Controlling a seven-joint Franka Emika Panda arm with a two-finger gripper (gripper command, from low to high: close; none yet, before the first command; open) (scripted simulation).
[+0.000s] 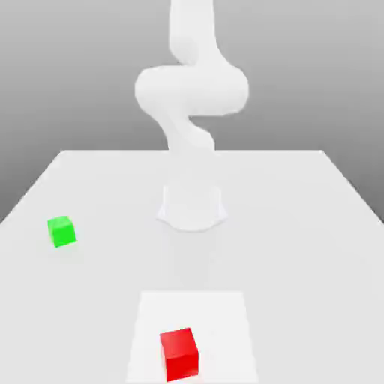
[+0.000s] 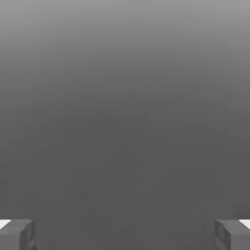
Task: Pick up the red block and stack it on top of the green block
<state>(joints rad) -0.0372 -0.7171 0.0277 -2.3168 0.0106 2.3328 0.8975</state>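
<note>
The red block (image 1: 180,355) sits low in the exterior view, a little to that view's left of its middle, near the lower edge. It rests on a bright white rectangular patch (image 1: 223,322) of the pale worktop (image 1: 307,255), with one upper face and two side faces visible. The block is turned slightly, so that its edges do not line up with those of the patch. The green block (image 1: 61,231) lies well apart from it, toward the exterior view's left and farther up, near the side edge of the worktop. It too is turned at an angle and rests directly on the pale surface, with nothing on top of it. Between and beyond the two blocks, the white robot arm (image 1: 192,90) rises from its base (image 1: 192,208), which stands on the worktop near the middle of the exterior view. The base is apart from both blocks. Above it the arm bends through rounded joints and runs out past the top edge. In the hand view, the jaws of the gripper (image 2: 125,235) are spread wide, one tip at each side of the lower edge, with nothing pinched between them. Behind them is a plain grey background (image 2: 125,122), darker low down and lighter toward the upper edge.
</note>
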